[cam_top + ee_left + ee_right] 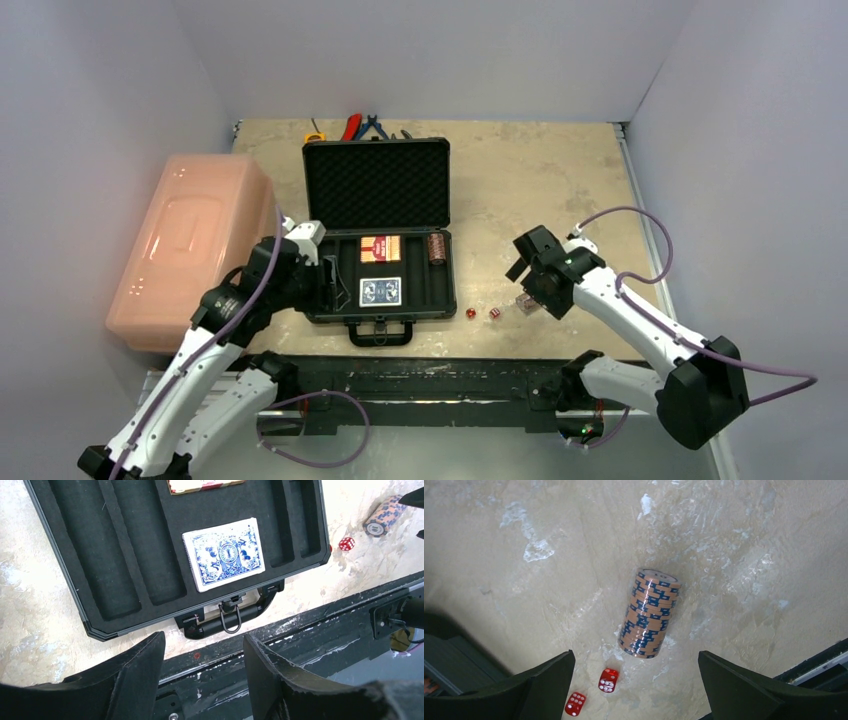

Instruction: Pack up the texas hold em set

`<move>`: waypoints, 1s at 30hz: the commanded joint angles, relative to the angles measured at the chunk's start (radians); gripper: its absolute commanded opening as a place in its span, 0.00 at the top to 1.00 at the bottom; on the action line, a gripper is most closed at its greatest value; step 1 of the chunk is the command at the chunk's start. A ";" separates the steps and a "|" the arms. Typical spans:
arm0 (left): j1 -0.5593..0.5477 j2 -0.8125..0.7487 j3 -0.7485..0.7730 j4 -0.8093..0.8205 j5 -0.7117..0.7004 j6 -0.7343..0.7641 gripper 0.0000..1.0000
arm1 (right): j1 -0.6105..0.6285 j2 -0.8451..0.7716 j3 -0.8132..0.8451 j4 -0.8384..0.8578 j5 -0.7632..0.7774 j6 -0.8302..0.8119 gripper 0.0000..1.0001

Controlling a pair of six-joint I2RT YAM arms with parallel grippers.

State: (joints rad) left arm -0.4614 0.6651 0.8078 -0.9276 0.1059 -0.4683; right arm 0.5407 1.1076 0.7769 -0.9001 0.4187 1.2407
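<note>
Matt black foam lines the case (125,555) — table (549,530) rough, mottled (shiny patches); dice (608,680) glossy plastic.

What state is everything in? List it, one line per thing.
case: open, lid upright
red deck: in case
blue deck: in case
first chip roll: in case
second chip roll: lying on table
dice: on table
left gripper: open, empty
right gripper: open, above second chip roll
</note>
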 commanded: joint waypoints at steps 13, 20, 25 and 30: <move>-0.006 0.095 0.028 0.055 0.067 0.062 0.41 | -0.162 0.046 -0.112 0.160 -0.059 -0.014 0.23; -0.006 0.128 0.054 0.055 0.090 0.094 0.41 | -0.188 0.094 -0.135 0.209 -0.097 -0.038 0.36; -0.006 0.154 0.071 0.056 0.101 0.112 0.42 | -0.192 0.123 -0.143 0.232 -0.109 -0.054 0.47; -0.008 0.190 0.099 0.058 0.113 0.125 0.42 | -0.195 0.154 -0.126 0.238 -0.110 -0.080 0.69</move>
State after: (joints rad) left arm -0.4618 0.8364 0.8532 -0.9035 0.1917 -0.3775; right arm 0.3519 1.2350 0.6453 -0.6781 0.3065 1.1831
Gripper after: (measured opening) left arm 0.585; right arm 0.409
